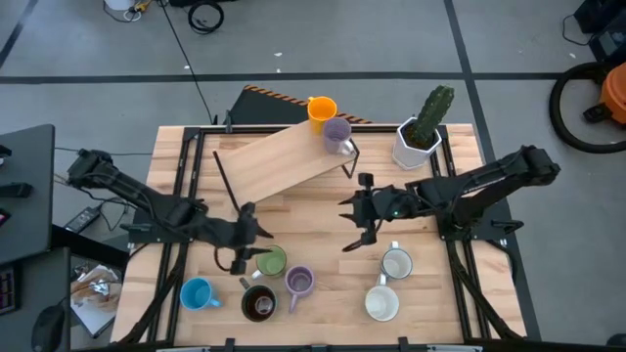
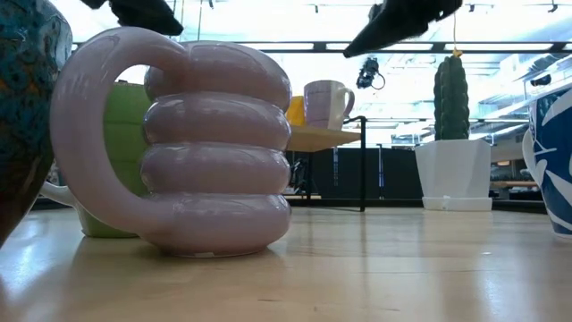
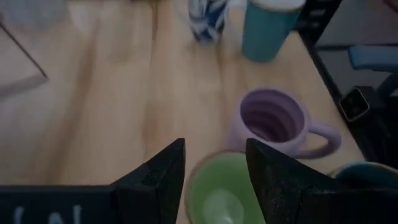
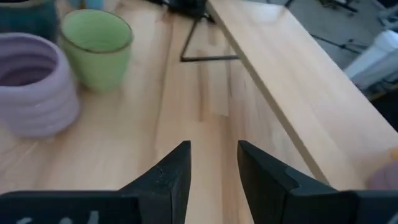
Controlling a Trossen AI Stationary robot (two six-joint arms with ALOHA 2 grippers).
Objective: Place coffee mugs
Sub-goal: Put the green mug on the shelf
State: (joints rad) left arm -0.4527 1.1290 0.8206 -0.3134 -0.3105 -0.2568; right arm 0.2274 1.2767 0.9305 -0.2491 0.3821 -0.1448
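Observation:
On the raised wooden shelf [image 1: 284, 161] stand an orange mug [image 1: 322, 110] and a lilac mug [image 1: 337, 132]. On the table's near part stand a green mug [image 1: 271, 261], a second lilac mug [image 1: 299, 282], a dark brown mug [image 1: 258, 303], a blue mug [image 1: 199, 293], a teal mug and a blue-and-white patterned mug, [image 1: 381, 303]. My left gripper [image 1: 252, 246] is open, coming from the left, its fingers high above the green mug. My right gripper [image 1: 354, 222] is open over bare table, between the shelf and the teal and patterned mugs. My left gripper has its open fingers [image 3: 165, 180] high above the green mug's rim [image 3: 211, 171], on the mug's left side. They do not touch it. The mug stands upright on the table.
A white faceted pot with a cactus [image 1: 421, 137] stands at the far right, beside the shelf. The shelf's thin black legs [image 1: 350, 166] rest on the table. Bare wood lies between the shelf and the mugs [image 4: 205, 112]. The near mugs stand close together.

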